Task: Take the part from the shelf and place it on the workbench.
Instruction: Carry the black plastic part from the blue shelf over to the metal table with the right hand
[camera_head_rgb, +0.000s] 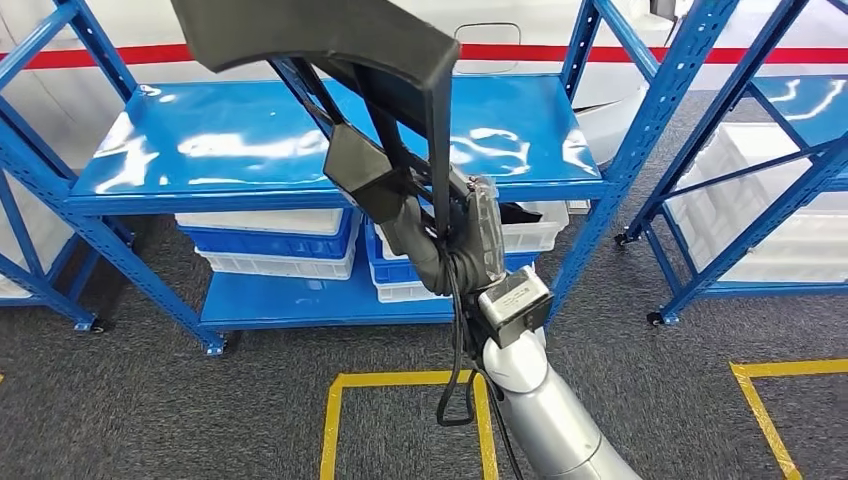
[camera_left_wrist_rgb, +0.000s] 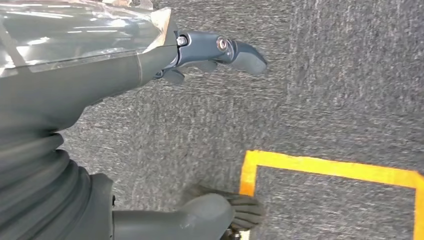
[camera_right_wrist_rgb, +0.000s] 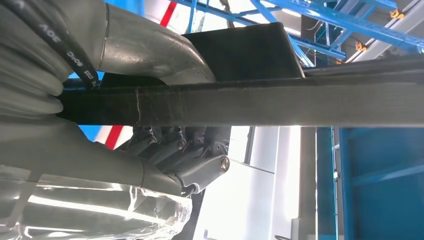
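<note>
Head view: one black part (camera_head_rgb: 340, 45) held up in front of the shelf (camera_head_rgb: 330, 135), off it and not yet on any counter.

The right robot hand (camera_head_rgb: 455, 240) is wrapped around one of the part's thin bars, its fingers (camera_right_wrist_rgb: 170, 150) curled under, probably so the wide curved end stays above the shelf while it is carried. The left robot hand (camera_left_wrist_rgb: 200, 55) hangs over the carpet (camera_left_wrist_rgb: 325, 75) with fingers apart, holding nothing. Below the shelf's top deck I count at least four white bins (camera_head_rgb: 270, 262) and two blue ones, and two yellow floor outlines (camera_head_rgb: 400, 380) sit nearer than the shelf.
</note>
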